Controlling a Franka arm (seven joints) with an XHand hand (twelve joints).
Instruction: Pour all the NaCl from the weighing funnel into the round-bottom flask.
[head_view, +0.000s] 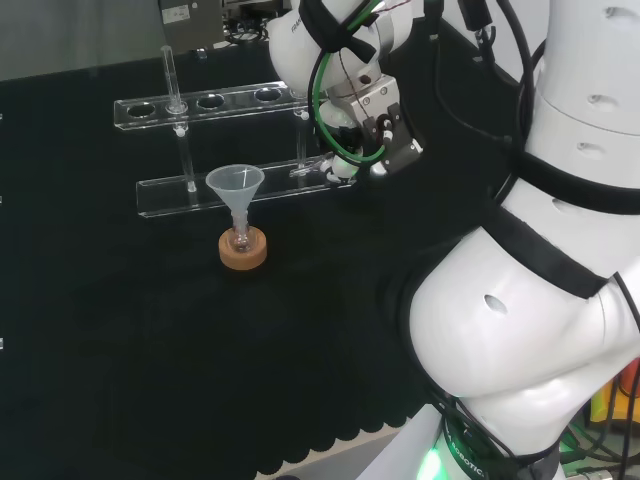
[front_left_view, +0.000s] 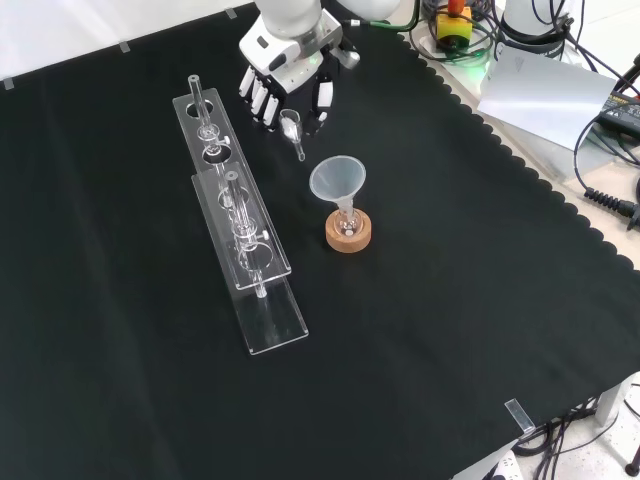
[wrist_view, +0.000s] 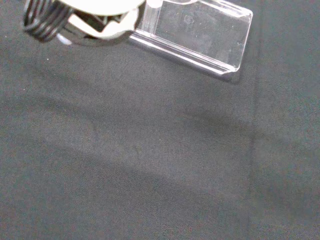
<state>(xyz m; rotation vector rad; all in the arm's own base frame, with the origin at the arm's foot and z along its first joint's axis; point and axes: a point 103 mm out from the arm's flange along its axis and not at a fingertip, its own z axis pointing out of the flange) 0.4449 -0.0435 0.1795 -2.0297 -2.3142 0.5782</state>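
Observation:
A clear plastic funnel (front_left_view: 338, 180) (head_view: 236, 185) sits in the neck of a small round-bottom flask (front_left_view: 347, 226) on a cork ring (front_left_view: 349, 236) (head_view: 243, 251). The black and white hand (front_left_view: 285, 88) (head_view: 372, 128) hangs beyond the funnel in the front view and to its right in the head view. Its fingers and thumb pinch a small clear glass weighing funnel (front_left_view: 293, 129) (head_view: 322, 171), whose stem points down towards the plastic funnel. The weighing funnel stands a short way off the funnel's rim, not over it. I cannot tell what it holds.
A long clear acrylic test-tube rack (front_left_view: 235, 215) (head_view: 215, 105) stands left of the flask in the front view, with a glass tube (front_left_view: 197, 100) upright in it. In the wrist view, one clear foot of the rack (wrist_view: 200, 35) lies on the black cloth (wrist_view: 160, 150).

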